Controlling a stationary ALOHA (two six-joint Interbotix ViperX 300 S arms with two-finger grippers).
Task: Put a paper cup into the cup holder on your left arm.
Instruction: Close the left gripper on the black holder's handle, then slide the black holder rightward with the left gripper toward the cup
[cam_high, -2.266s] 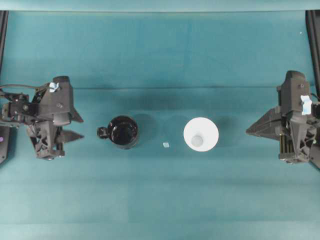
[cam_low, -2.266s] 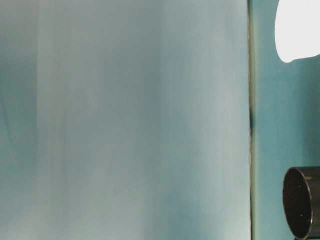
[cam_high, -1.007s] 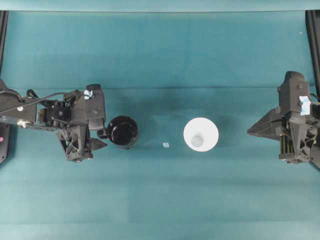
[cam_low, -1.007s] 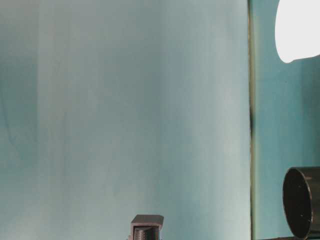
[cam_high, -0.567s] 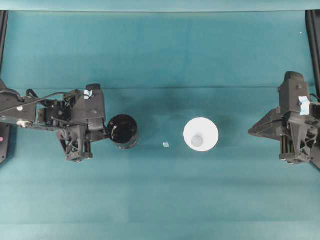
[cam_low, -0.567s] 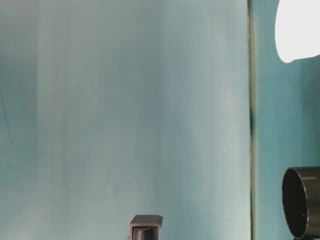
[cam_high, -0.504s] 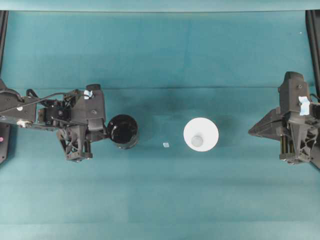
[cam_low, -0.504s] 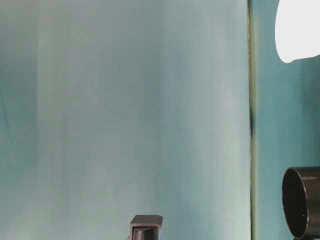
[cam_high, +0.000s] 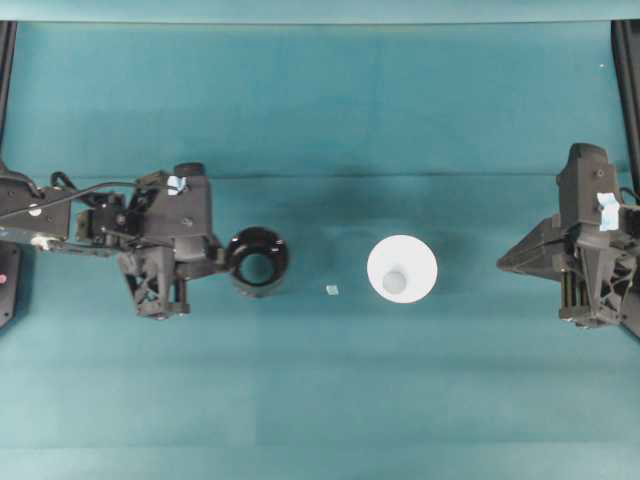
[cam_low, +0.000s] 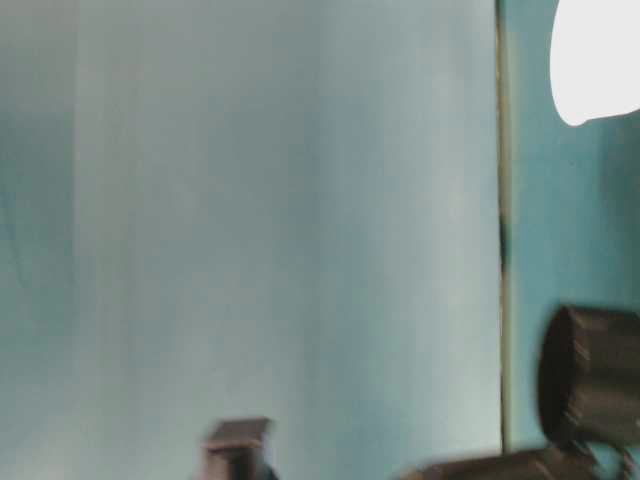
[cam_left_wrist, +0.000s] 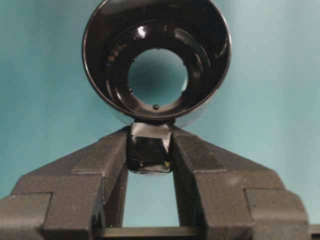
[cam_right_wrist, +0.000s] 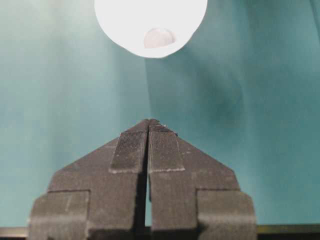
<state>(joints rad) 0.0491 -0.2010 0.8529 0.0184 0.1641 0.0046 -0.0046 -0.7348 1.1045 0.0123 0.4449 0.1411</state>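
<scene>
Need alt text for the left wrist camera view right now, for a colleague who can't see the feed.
The left gripper, two black jaws, is closed on the small black lug of the glossy black round cup holder, seen from above. Through the holder's open centre shows the teal table cover.

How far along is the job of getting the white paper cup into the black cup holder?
Done: the left gripper is shut on the side lug of the glossy black round cup holder. In hand: the holder looks tilted, its open bottom showing the teal cloth. Left: the white tapered paper cup stands untouched at mid-table, and the right gripper is shut, empty, well short of it.
</scene>
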